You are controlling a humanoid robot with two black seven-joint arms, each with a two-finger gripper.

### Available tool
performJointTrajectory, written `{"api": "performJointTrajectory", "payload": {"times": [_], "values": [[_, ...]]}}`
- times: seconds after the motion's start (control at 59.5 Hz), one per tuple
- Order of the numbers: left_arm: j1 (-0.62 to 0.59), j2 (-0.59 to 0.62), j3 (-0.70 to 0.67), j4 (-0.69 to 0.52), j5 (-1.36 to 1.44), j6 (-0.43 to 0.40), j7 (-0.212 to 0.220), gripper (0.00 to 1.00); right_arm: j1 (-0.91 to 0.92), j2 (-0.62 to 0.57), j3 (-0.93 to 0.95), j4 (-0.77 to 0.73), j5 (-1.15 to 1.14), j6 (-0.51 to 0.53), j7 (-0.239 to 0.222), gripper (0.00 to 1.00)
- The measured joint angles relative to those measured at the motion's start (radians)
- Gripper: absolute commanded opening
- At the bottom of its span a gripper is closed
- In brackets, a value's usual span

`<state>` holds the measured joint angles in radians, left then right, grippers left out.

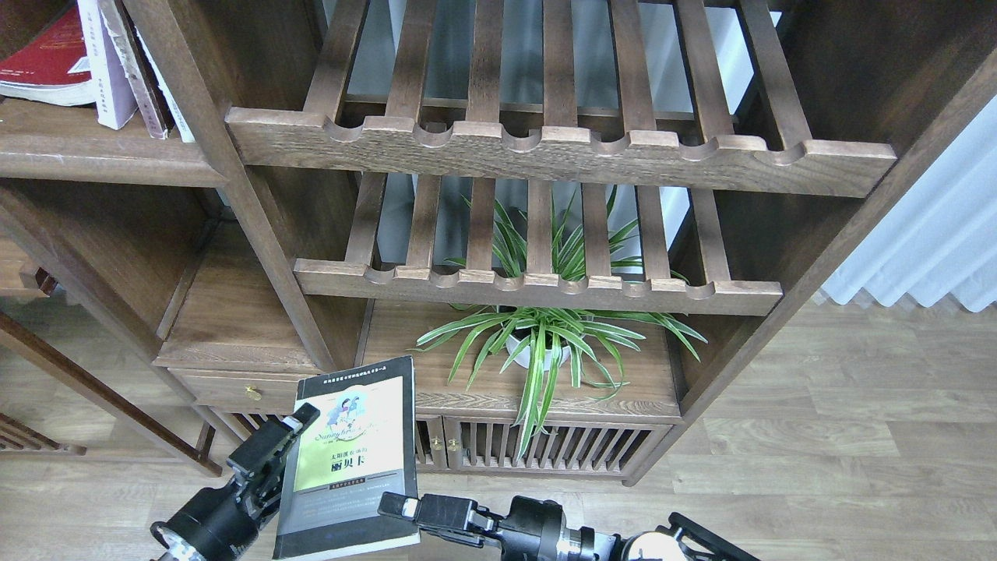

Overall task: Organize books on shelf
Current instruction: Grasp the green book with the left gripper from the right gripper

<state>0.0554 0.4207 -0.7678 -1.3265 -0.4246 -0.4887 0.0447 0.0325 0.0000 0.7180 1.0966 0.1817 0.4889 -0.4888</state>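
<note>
The black-grey book (352, 460) with a yellow-green panel is held upright in the air, low in the head view in front of the bookcase. My right gripper (399, 505) is shut on its lower right corner. My left gripper (274, 452) is open, its fingers right at the book's left edge; one fingertip (296, 421) overlaps the cover. The shelf (93, 160) is at the upper left. On it lie the red book (39, 66) and the white-lilac book (105, 74), standing next to other leaning books (144, 86).
Two slatted racks with notched front rails (545, 148) (537, 284) fill the middle of the bookcase. A potted spider plant (545, 343) stands on the low cabinet top (639, 393). A small drawer unit (226, 386) is left of the held book.
</note>
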Motion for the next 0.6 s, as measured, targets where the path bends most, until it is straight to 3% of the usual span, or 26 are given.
{"api": "performJointTrajectory", "payload": {"times": [0.05, 0.118, 0.252, 0.437, 0.605], "values": [[-0.002, -0.001, 0.009, 0.001, 0.000, 0.000, -0.001, 0.62, -0.001, 0.000, 0.000, 0.000, -0.002, 0.000, 0.000, 0.05], [-0.006, -0.003, 0.024, 0.001, 0.000, 0.000, -0.004, 0.50, -0.004, 0.000, 0.000, 0.000, -0.003, 0.000, 0.000, 0.05], [-0.016, -0.003, 0.040, 0.001, 0.000, 0.000, -0.017, 0.41, -0.005, 0.000, 0.000, 0.000, -0.003, 0.000, 0.001, 0.05], [-0.030, -0.003, 0.058, 0.004, -0.002, 0.000, -0.020, 0.09, -0.011, 0.000, 0.000, 0.000, -0.003, 0.000, 0.001, 0.05], [-0.033, -0.003, 0.065, 0.004, -0.007, 0.000, -0.020, 0.08, -0.012, 0.000, 0.000, 0.001, -0.006, 0.000, 0.001, 0.05]]}}
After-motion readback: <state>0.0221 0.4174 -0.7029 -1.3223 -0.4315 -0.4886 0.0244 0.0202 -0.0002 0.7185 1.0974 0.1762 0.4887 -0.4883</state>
